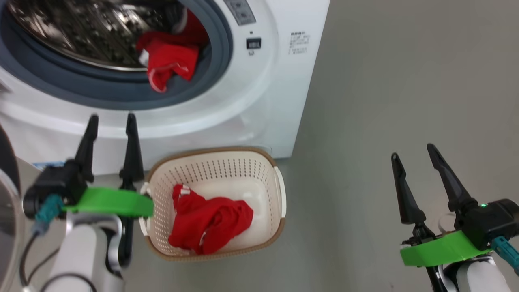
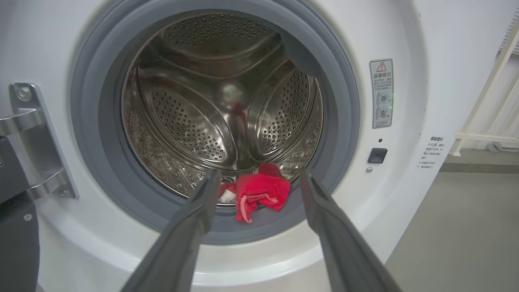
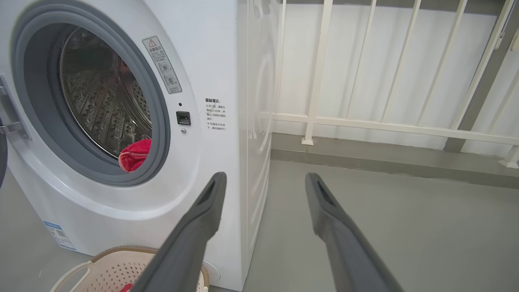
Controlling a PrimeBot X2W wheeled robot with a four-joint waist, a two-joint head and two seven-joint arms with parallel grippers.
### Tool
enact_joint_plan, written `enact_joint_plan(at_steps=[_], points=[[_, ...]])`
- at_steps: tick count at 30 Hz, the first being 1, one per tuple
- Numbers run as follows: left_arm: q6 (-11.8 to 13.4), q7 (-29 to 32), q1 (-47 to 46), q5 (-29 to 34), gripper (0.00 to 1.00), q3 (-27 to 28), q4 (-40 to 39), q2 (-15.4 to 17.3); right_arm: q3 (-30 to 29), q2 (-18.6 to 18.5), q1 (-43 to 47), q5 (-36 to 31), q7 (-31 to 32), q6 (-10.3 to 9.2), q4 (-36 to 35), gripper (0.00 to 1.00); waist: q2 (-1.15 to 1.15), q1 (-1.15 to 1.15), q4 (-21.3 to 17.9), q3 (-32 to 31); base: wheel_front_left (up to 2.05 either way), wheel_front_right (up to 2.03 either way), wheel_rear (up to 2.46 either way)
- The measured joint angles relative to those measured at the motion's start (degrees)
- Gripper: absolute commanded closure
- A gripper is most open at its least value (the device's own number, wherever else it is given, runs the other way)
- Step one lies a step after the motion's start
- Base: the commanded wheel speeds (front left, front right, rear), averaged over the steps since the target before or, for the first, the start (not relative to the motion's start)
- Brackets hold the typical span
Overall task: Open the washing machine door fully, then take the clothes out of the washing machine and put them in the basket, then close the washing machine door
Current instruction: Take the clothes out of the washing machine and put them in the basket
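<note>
Clothes [image 1: 209, 223] sit in two places as I look down through the head camera. One red piece lies crumpled in the basket [image 1: 215, 151], which stands on the grey floor [image 1: 385, 101] right against the foot of the washing machine [image 1: 284, 73], below the right half of its round opening. The second garment [image 1: 170, 61], red with white trim, is draped over the lower right lip of the steel drum [image 2: 194, 121] and hangs partly onto the grey gasket [image 2: 93, 121].

I see the washing machine door [image 2: 18, 243] swung open to my left. Its dark edge shows beside the metal hinge [image 2: 32, 134] in the left wrist view, and the mouth of the drum stands fully exposed.

My left gripper [image 1: 112, 117] hovers in front of the machine's lower front panel, just left of the basket. Its two fingers are spread apart with nothing between them. Through its wrist camera the fingers frame the second garment at the drum's lip, but they are apart from it and short of the opening.

My right gripper [image 1: 412, 151] hangs over bare floor, well to the right of both the basket and the machine. Its jaws are likewise spread wide and empty. Its wrist camera looks past the machine's right front corner toward a white railing [image 3: 365, 125] along the wall. In that view I catch the red fabric at the drum's edge on the left, and the basket's brown rim at the bottom left with a sliver of red inside.
</note>
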Motion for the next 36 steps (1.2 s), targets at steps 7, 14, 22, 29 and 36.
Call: enact_joint_plan(at_steps=[7, 14, 22, 29, 36], points=[[-1.0, 0.0, -10.0, -0.1, 0.0, -0.5, 4.7, 0.4, 1.0, 0.0, -2.4, -0.9, 0.0, 0.0, -1.2, 0.0, 0.0, 0.0, -0.4, 5.2, 0.0, 0.0, 0.0], [-1.9, 0.0, -19.7, -0.1, 0.0, -0.7, 11.7, 2.0, 1.9, 0.0, -4.7, -0.9, 0.0, 0.0, -2.2, 0.0, 0.0, 0.0, -0.7, 10.1, 0.0, 0.0, 0.0], [-2.4, 0.0, -30.6, -0.1, 0.0, 0.0, 21.1, 2.5, 2.0, -0.1, -6.0, -1.4, 0.0, 0.0, -2.5, 0.0, 0.0, 0.0, -1.2, 14.7, 0.0, 0.0, 0.0], [-4.1, 0.4, -40.0, -2.2, 0.0, 1.0, 29.3, 2.9, 3.1, -0.1, -8.6, -1.4, 0.0, 0.0, -2.8, 0.0, 0.0, 0.0, -2.1, 18.2, 0.0, 0.0, 0.0], [-6.3, 7.5, -47.8, -4.8, 0.0, 0.3, 37.3, 3.4, 3.3, -0.1, -10.0, -1.4, 0.0, 0.0, -2.8, 0.0, 0.0, 0.0, -3.2, 21.2, 0.0, 0.0, 0.0]])
